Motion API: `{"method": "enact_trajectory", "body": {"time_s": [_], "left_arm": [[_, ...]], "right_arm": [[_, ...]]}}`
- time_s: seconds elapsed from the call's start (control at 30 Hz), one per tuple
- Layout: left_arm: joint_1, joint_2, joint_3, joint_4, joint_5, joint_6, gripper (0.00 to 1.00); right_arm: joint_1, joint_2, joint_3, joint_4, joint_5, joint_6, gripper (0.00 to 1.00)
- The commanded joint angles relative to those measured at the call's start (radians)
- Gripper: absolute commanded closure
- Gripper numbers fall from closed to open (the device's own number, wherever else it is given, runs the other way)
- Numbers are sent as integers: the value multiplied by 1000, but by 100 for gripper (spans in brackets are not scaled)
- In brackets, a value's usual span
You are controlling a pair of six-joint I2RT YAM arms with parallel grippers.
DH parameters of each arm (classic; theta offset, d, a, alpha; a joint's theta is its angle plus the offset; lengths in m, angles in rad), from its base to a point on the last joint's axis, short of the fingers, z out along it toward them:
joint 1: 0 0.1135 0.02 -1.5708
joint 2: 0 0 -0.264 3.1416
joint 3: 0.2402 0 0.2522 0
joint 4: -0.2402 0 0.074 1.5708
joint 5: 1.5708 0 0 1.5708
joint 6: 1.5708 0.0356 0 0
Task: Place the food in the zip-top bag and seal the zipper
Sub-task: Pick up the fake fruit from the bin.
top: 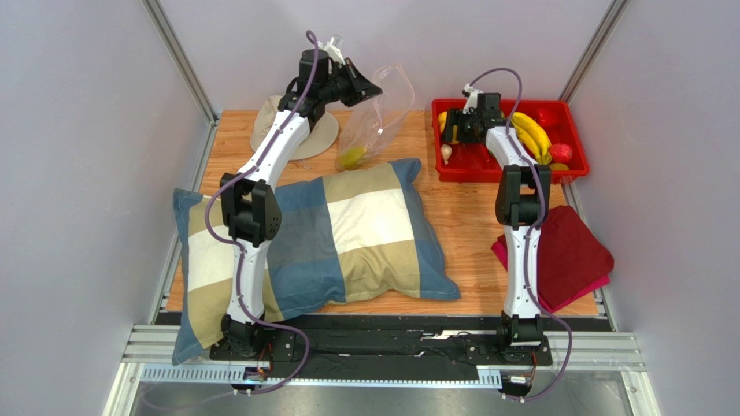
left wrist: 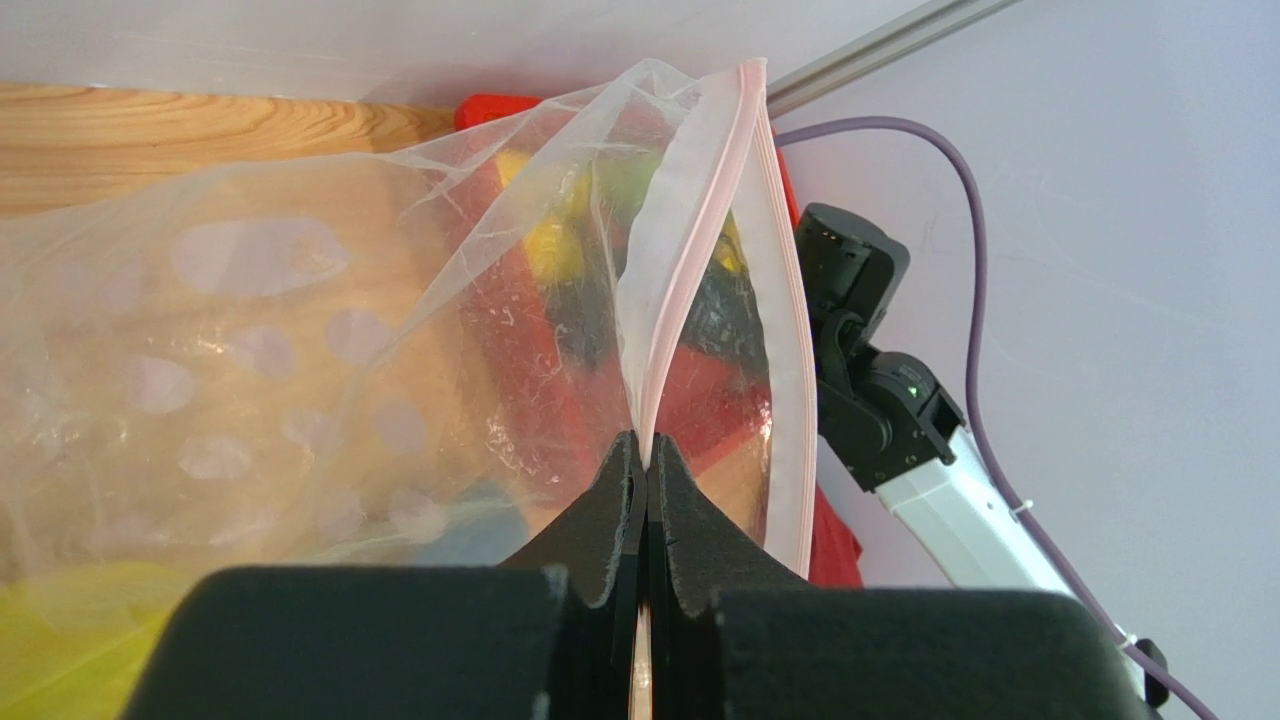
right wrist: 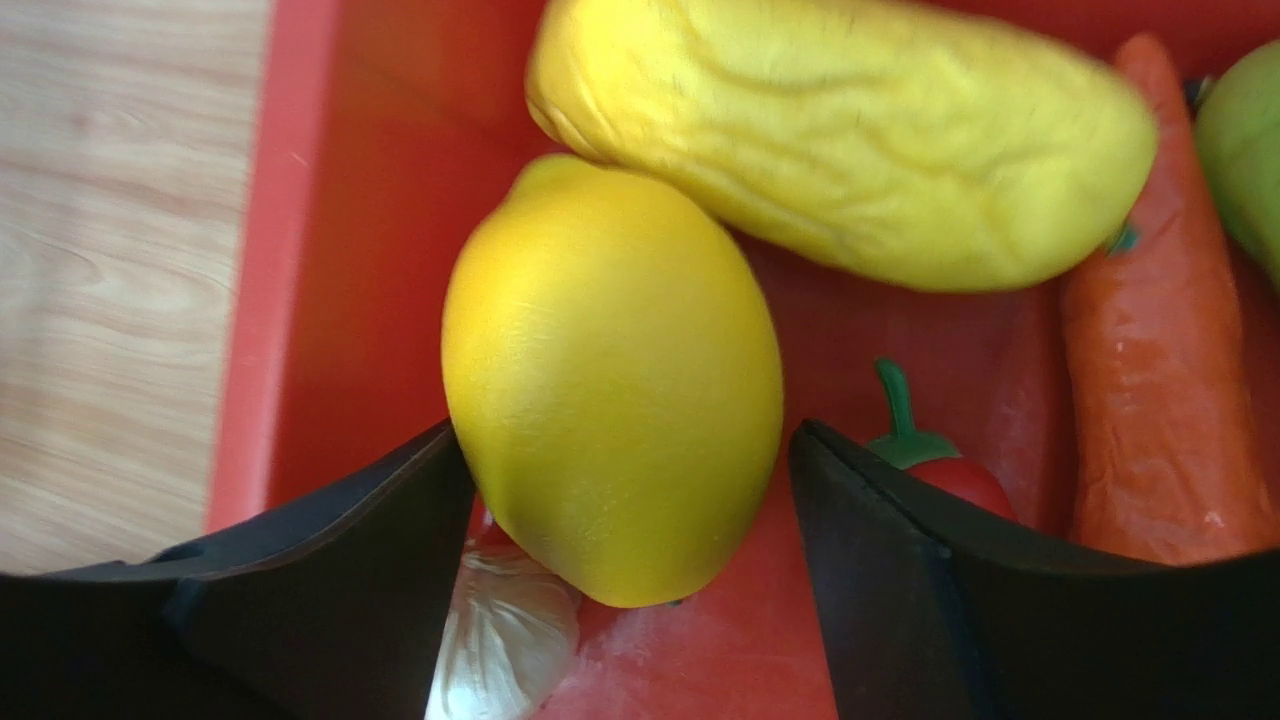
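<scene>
My left gripper is raised at the back and shut on the zipper, the pink strip of the clear zip-top bag. The bag hangs open below it, with one yellow-green piece at its bottom. My right gripper is down in the red tray. It is open in the right wrist view, its fingers on either side of a yellow lemon. Beside the lemon lie a long yellow piece, an orange carrot, a small red pepper and a tan piece.
Bananas and a red apple lie in the tray's right half. A beige bucket hat sits behind the left arm. A checked pillow covers the table's middle and left. A folded red cloth lies at the right.
</scene>
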Motion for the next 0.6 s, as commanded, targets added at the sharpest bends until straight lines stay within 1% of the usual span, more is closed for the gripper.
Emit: {"method": "enact_trajectory", "body": {"time_s": [0.0,0.03,0.07,0.17,0.27,0.5,0.57], "left_arm": [[-1,-7,-6,23,8,17,100],[-1,-9,-6,21,8,18,100],[-1,-10,-6,20,7,21,100],[-3,-12,0,9,5,31,100],[-4,-12,0,9,14,35,100],[-20,-19,0,2,14,55,100],[-23,-19,0,-5,10,60,100]], "right_arm": [[5,5,41,-19,27,-39,31],[6,2,41,-10,25,-38,36],[5,-12,37,-4,22,-38,45],[6,-62,23,12,12,-39,57],[-3,-119,-2,36,4,-36,65],[-12,-323,-77,73,-86,33,69],[-10,-396,-97,84,-142,64,69]]}}
